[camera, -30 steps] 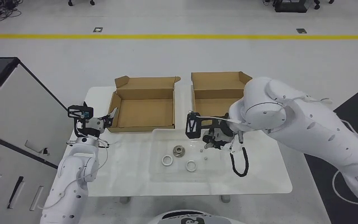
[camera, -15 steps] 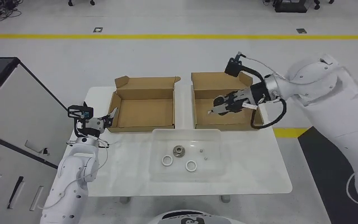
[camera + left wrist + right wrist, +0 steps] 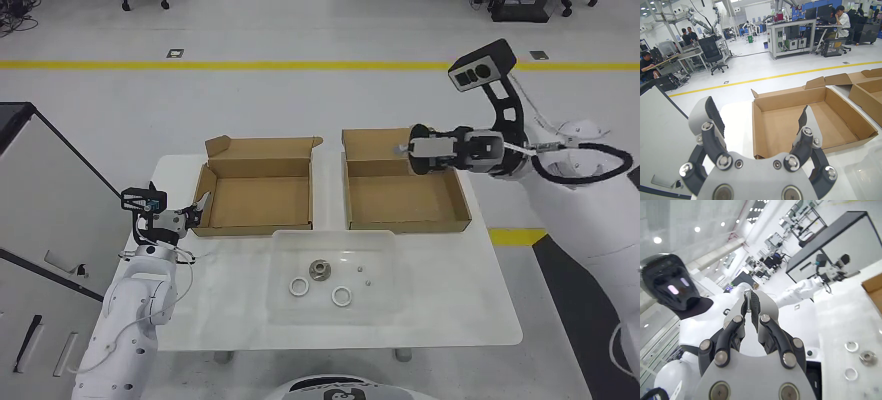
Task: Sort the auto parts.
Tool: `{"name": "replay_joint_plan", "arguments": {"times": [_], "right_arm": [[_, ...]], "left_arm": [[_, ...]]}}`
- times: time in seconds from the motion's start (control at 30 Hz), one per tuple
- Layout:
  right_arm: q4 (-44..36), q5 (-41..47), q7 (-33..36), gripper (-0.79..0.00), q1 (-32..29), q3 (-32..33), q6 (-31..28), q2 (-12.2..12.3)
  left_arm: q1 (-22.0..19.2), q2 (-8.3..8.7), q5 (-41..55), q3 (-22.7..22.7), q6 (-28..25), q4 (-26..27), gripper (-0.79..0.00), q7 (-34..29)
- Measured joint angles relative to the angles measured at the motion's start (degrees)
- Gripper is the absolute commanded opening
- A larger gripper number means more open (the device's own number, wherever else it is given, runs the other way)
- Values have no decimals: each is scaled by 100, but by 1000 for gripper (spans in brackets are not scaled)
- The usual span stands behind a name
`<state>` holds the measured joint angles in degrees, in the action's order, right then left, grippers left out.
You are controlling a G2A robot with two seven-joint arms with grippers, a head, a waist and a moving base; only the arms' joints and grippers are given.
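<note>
Bolt (image 3: 748, 301) clamped tight in our right gripper (image 3: 403, 150), upper right by the right-hand box (image 3: 400, 200); rings (image 3: 341, 296) lie in the centre tray (image 3: 300, 245); left gripper (image 3: 197, 208) gapes empty, mid-left.

Arm shells (image 3: 135, 310) glossy white; black cable (image 3: 600, 149) along the right arm. Left gripper (image 3: 758, 106) and right gripper (image 3: 749, 295): silver base plate (image 3: 753, 180), black links pinned to the plate by round silver screws, ribbed black pads (image 3: 715, 111).

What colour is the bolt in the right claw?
Silver, shiny metal bolt; clearest in the right wrist view.
</note>
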<state>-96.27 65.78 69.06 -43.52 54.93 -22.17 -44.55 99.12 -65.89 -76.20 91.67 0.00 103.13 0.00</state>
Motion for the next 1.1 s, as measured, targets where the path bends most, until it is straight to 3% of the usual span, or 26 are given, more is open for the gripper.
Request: {"name": "replay_joint_plan", "arguments": {"times": [0.17, 0.47, 0.77, 1.1], "right_arm": [[-139, 674, 31, -785, 483, -262, -20, -277], [-82, 1138, -16, -785, 1220, -721, -128, -730], [-145, 1194, -72, -785, 1160, -705, -129, -740], [-512, 2460, 21, -785, 832, -522, -5, -994]], "left_arm": [[0, 0, 0, 0, 0, 0, 0, 0], [0, 0, 0, 0, 0, 0, 0, 0], [0, 0, 0, 0, 0, 0, 0, 0], [0, 0, 0, 0, 0, 0, 0, 0]]}}
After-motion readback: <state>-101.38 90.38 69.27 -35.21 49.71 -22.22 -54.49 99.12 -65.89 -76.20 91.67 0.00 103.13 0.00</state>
